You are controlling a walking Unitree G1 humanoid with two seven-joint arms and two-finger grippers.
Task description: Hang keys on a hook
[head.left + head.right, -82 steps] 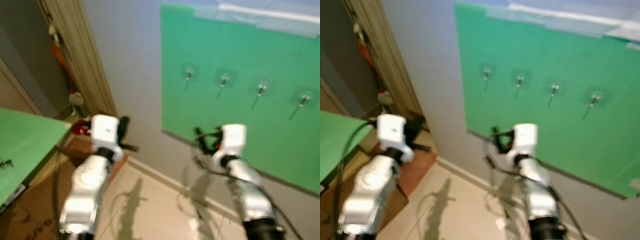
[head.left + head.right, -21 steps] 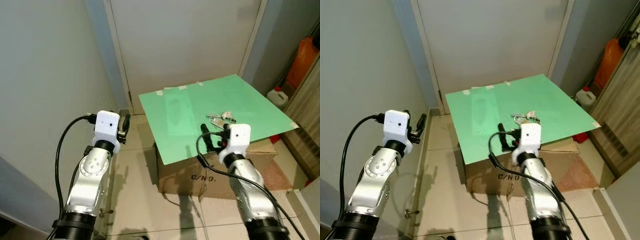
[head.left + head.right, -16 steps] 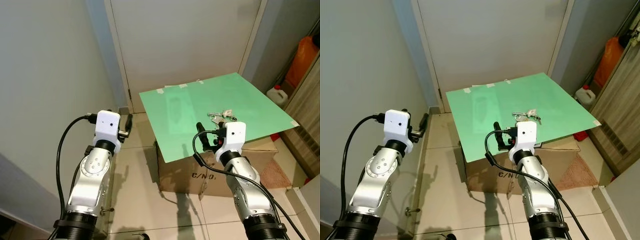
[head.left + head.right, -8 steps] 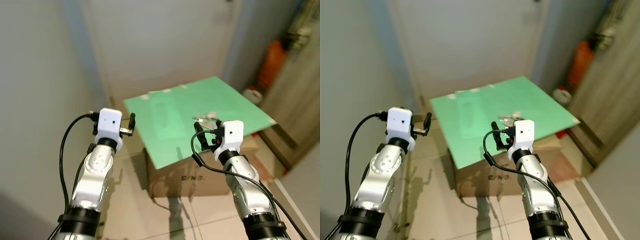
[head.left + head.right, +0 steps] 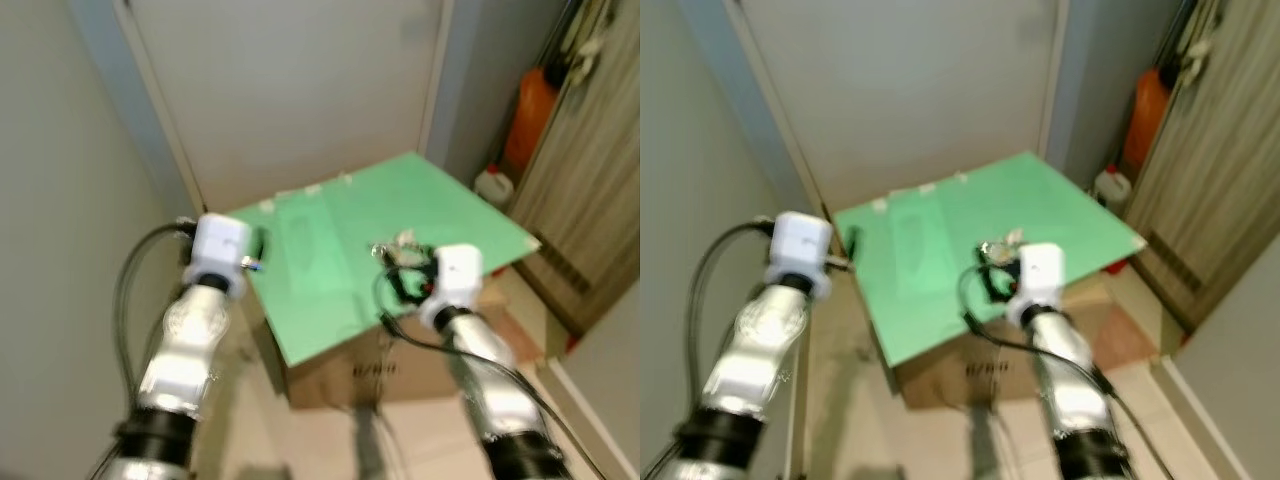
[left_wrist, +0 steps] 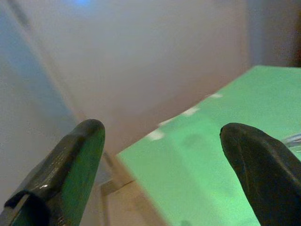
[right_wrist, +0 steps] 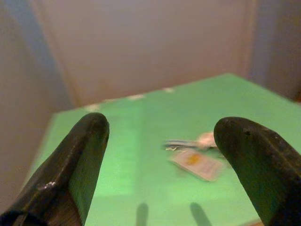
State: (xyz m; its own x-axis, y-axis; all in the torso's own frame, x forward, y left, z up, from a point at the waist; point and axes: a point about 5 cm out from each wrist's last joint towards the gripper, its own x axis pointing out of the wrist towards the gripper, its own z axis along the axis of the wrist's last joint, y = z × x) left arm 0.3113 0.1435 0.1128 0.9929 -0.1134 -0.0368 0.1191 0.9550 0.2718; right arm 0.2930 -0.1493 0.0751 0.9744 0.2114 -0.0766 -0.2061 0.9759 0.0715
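Observation:
A small bunch of keys point(image 5: 395, 243) with a pale tag lies on a green sheet point(image 5: 320, 270) that covers a cardboard box point(image 5: 370, 375). My right gripper point(image 5: 402, 283) hovers well above and back from the keys, short of the sheet's near edge. In the right wrist view the keys and tag point(image 7: 195, 151) lie ahead between its fingers, and the gripper point(image 7: 164, 126) is open and holds nothing. My left gripper point(image 5: 256, 246) is raised by the sheet's left edge. The left wrist view has it point(image 6: 162, 131) open above the green sheet point(image 6: 207, 155). The eye views are blurred.
A white door point(image 5: 290, 90) stands behind the box. At the right are an orange container point(image 5: 530, 115), a white bottle point(image 5: 490, 185) on the floor and a wooden cabinet front point(image 5: 595, 190). A grey wall point(image 5: 60, 250) runs along the left.
Five seconds ago the view faced a green wall panel with hooks; it now faces the box. Over the last second the view has shifted and blurred, and the right gripper is nearer the keys.

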